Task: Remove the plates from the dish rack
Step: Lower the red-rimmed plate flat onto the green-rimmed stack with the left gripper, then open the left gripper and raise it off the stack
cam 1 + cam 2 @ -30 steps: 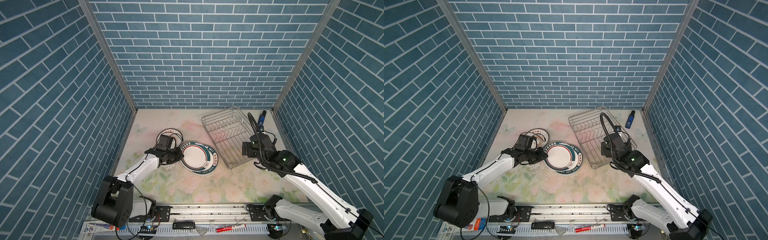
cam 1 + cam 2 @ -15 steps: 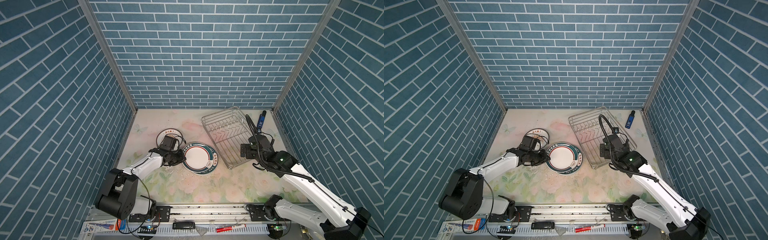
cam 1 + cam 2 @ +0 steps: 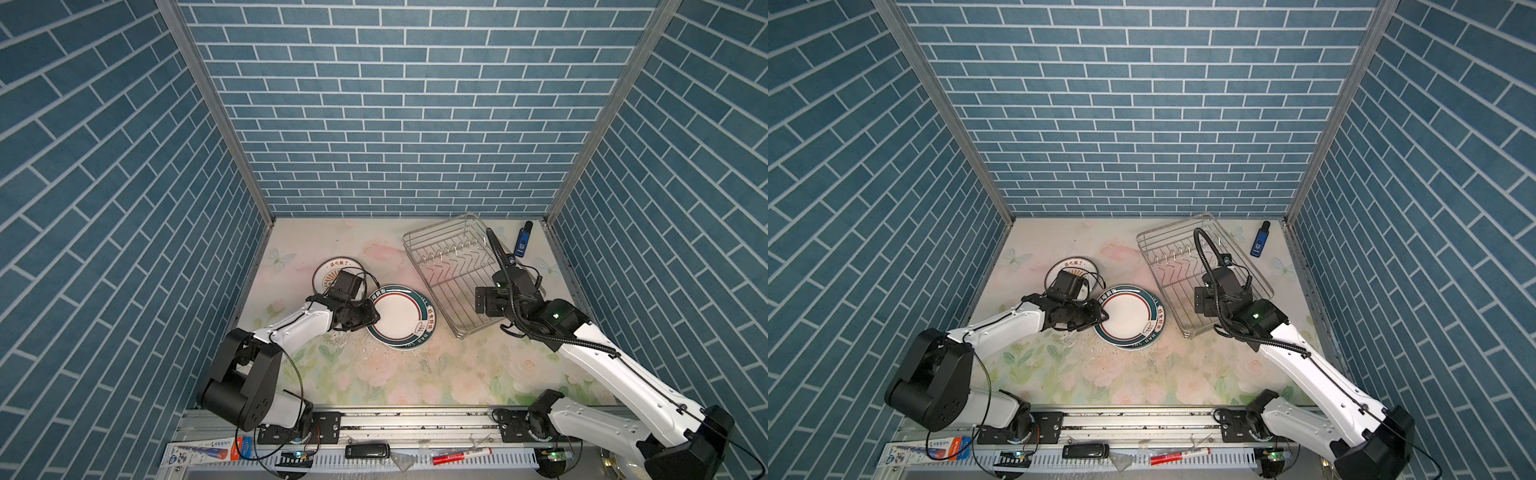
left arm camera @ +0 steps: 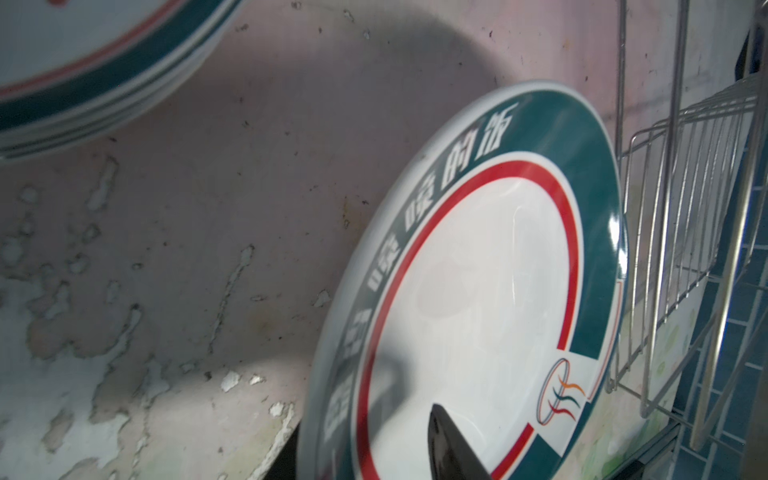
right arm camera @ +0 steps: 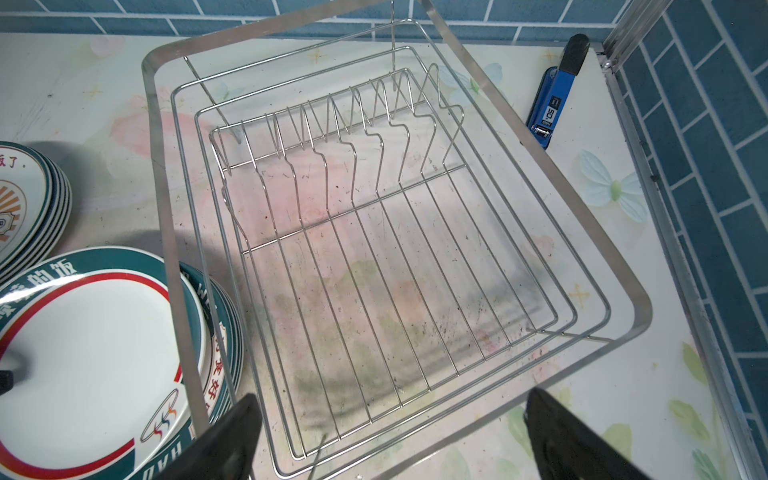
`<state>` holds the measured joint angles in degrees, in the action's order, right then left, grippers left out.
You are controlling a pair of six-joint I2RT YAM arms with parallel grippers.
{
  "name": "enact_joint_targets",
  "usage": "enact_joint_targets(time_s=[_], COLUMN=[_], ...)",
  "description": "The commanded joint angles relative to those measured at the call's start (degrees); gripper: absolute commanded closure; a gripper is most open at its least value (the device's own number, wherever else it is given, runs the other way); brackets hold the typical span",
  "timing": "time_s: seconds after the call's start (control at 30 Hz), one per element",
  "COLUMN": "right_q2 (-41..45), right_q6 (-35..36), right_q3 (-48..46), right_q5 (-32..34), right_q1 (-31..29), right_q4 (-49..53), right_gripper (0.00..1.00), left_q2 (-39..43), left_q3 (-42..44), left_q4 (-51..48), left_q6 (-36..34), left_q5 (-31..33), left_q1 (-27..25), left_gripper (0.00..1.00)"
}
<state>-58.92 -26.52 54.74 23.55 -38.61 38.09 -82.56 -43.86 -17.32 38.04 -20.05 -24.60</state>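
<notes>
While left hand [image 3: 376, 319] lingers, plate [image 3: 400, 320] lower — tilted

Left hand [image 3: 373, 318] at teal plate [image 3: 400, 316] beside dish rack [image 3: 451, 259].

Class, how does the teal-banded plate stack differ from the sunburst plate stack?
The teal-banded stack is wider than the sunburst stack. The teal-banded stack's plates carry a lettered green band and a red ring; the sunburst stack's carry orange rays and red characters. The teal-banded stack lies beside the dish rack; the sunburst stack lies further off. Both are white, round, outside the rack.
</notes>
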Motion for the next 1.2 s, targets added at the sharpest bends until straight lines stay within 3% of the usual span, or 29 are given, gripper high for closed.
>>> enact_joint_targets(time_s=[0.0,0.63,0.87,0.97,1.03,1.1,1.17], right_q2=[-0.56,-0.64,0.42,2.65,4.47,6.46,8.10], right_q6=[1.39,2.53,3.01,2.80,3.16,4.60,5.41], right_q3=[-1.76,-3.06,-4.09,-4.71,-5.08,-4.85,-3.89], right_q5=[-1.27,-2.36,-0.57,4.89,9.50,11.23,13.07], right_q1=[0.19,0.29,0.64,0.73,0.90,1.47,1.78], right_q4=[-0.55,-0.64,-2.43,-4.68,-5.99,-7.02,-7.48], right_gripper=[0.01,0.01,0.01,0.01,0.01,0.01,0.01], left_q2=[-1.08,-5.50,1.84,6.96,10.46,13.18,14.86], left_q3=[-2.34,-9.63,-10.01,-10.20,-10.35,-11.51,-13.22], left_q4=[-1.60,-10.37,-16.22,-17.29,-17.61,-18.76,-20.03], left_q6=[-0.65,-2.89,-3.73,-5.75,-7.46,-9.51,-11.59], left_q5=[2.08,10.15,21.11,26.00,29.18,32.89,36.36], left_q1=[-1.13,-6.14,-6.09,-6.09,-5.92,-5.48,-5.07], left_gripper=[0.55,0.43,0.39,0.37,0.27,0.06,0.01])
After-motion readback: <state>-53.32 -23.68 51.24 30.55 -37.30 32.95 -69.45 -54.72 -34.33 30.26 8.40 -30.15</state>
